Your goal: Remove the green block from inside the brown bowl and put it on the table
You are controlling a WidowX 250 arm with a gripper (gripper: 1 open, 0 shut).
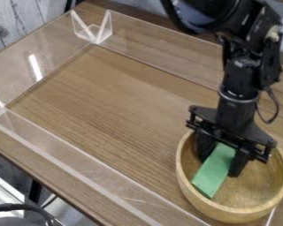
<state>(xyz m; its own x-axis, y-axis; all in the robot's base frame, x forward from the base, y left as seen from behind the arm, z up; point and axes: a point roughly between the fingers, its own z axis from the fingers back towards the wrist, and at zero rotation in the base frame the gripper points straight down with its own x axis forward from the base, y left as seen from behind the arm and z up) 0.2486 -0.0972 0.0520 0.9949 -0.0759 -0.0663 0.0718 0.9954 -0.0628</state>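
Note:
The brown bowl (187,189) sits at the table's (109,106) near right corner. Inside it, the green block (212,179) is tilted, with its upper end between the black fingers and its lower end toward the bowl's left inner wall. My gripper (225,157) points straight down into the bowl and is shut on the block's upper end. The fingers hide that end. I cannot tell whether the block's lower end still touches the bowl floor.
Low clear acrylic walls (61,155) run along the table's left and front edges. A clear acrylic bracket (95,26) stands at the far back. Bare wood-grain surface stretches left of the bowl. The black arm (244,62) rises above the bowl.

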